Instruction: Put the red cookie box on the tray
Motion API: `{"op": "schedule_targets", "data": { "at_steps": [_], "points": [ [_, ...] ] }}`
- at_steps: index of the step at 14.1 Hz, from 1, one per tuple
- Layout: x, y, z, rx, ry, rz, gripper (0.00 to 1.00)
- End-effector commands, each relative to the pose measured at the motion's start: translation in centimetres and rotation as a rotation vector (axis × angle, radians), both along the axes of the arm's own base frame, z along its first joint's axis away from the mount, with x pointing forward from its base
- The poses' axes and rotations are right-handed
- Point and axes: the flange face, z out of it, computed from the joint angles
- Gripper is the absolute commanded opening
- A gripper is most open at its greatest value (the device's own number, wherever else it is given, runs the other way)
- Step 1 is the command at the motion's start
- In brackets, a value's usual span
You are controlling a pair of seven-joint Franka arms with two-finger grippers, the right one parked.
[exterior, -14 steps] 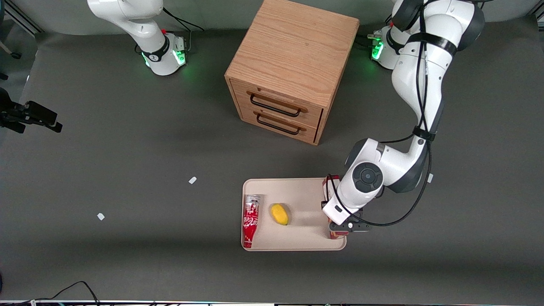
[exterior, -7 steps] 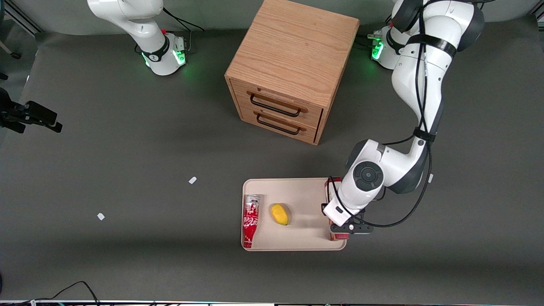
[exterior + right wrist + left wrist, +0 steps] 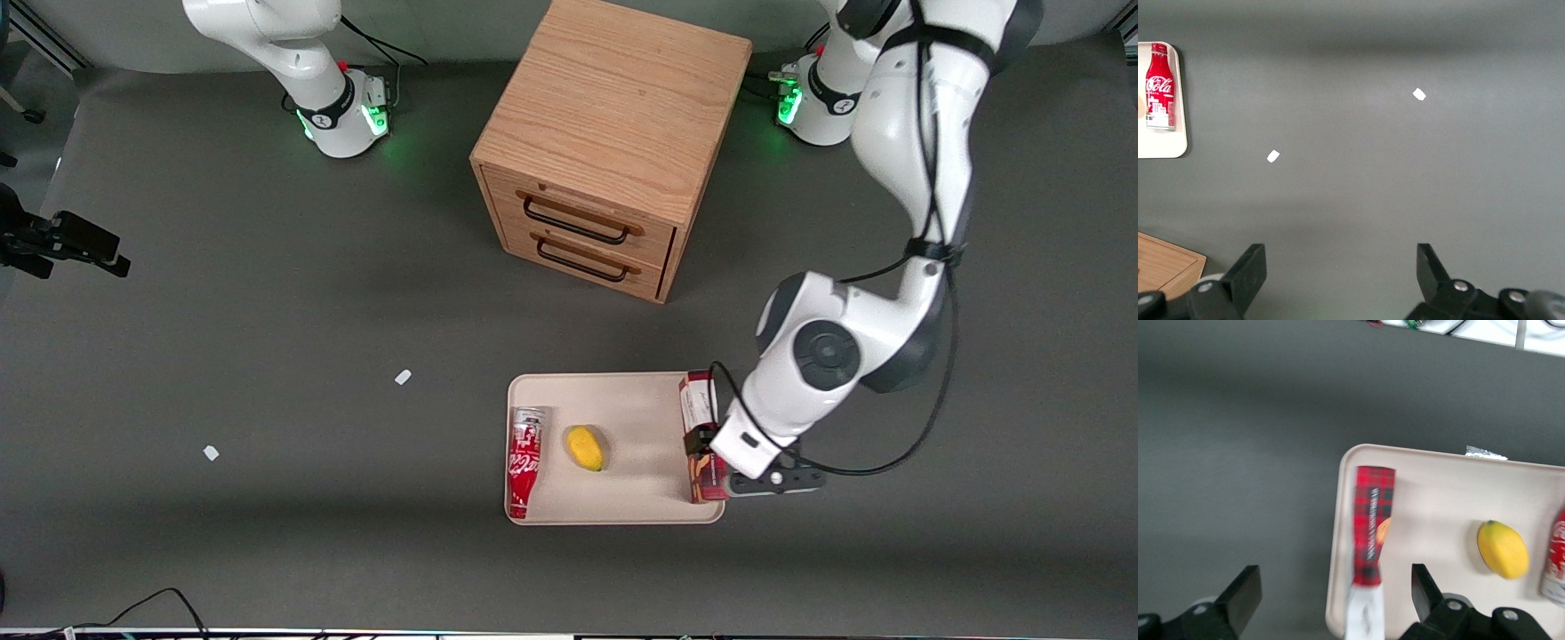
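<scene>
Tray (image 3: 613, 391) sits below the gripper (image 3: 1331, 600), holding the soda can (image 3: 524, 460) and lemon (image 3: 585, 447). Red cookie box (image 3: 1371, 533) lies on the tray along its edge nearest the working arm, under the gripper's spread, empty fingers (image 3: 1241, 593). Placement looks done; only retreat left.

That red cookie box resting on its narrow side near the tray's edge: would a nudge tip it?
Probably. The red cookie box stands on a slim side by the tray rim, so a sideways push would likely topple it flat. Cardboard, so likely light and stiff. The open gripper hangs above it, touching nothing.
</scene>
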Motion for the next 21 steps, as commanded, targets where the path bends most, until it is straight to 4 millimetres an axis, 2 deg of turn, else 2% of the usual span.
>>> {"op": "schedule_targets", "data": {
  "at_steps": [1, 4, 6, 8, 11, 13, 16, 18, 21],
  "points": [
    [-4.3, 5.5, 7.3, 0.028, 0.04, 0.067, 1.0],
    [-8.0, 13.4, 14.1, 0.028, 0.061, 0.043, 1.0],
    [-11.1, 17.0, 17.8, 0.062, 0.107, -0.04, 1.0],
    [-14.1, 19.3, 20.9, 0.085, 0.116, -0.058, 1.0],
    [-17.4, 20.5, 24.1, 0.122, 0.136, -0.103, 1.0],
    [-18.3, 21.4, 25.0, 0.13, 0.141, -0.138, 1.0],
    [-18.1, 24.1, 25.1, 0.13, 0.127, -0.215, 1.0],
    [-18.0, 24.9, 24.9, 0.142, 0.126, -0.206, 1.0],
    [-17.7, 24.5, 24.6, 0.164, 0.129, -0.211, 1.0]
  ]
}}
